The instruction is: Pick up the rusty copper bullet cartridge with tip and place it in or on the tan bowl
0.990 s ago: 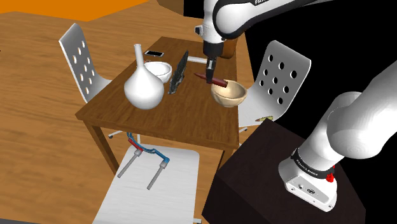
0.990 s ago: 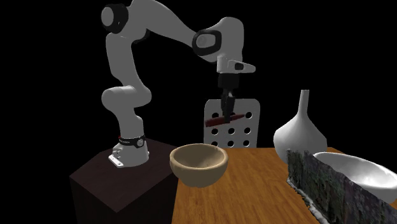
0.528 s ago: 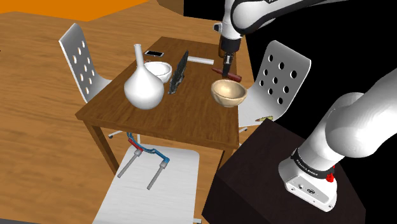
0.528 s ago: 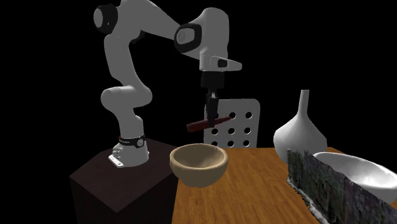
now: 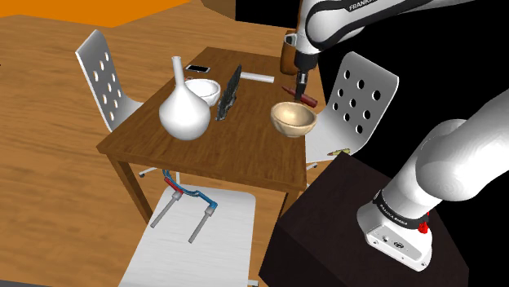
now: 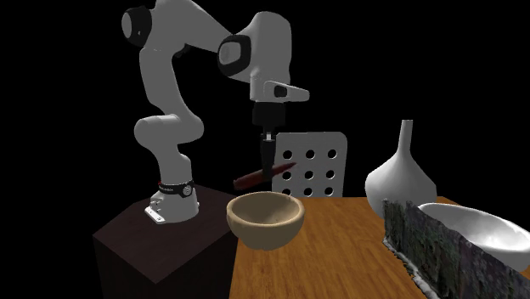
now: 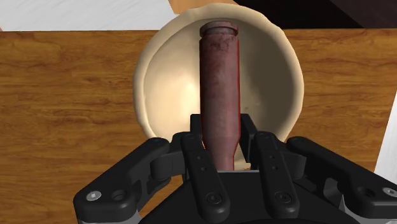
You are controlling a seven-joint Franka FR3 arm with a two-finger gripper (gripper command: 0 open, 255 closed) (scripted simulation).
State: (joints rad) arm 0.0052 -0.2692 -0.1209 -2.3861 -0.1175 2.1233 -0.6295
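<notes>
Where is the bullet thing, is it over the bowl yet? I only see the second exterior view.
Observer: In the wrist view the cartridge lines up over the hollow of the tan bowl.
Operator: Is it squeezed tight?
Observer: The gripper is shut on its narrow end, a finger on each side.
Operator: Anything I can't see?
Observer: In the shoulder view a small phone lies near the far edge of the table, past the white vase.

We record the cartridge (image 7: 219, 95) as mottled reddish-brown with darker rust patches. The bowl (image 7: 153, 76) is tan, paler inside. The gripper (image 7: 221, 129) is black throughout. The desk (image 7: 63, 95) shows brown wood grain. The vase (image 5: 184, 114) is plain white; the chair (image 5: 359, 62) is white, patterned with round holes.
</notes>
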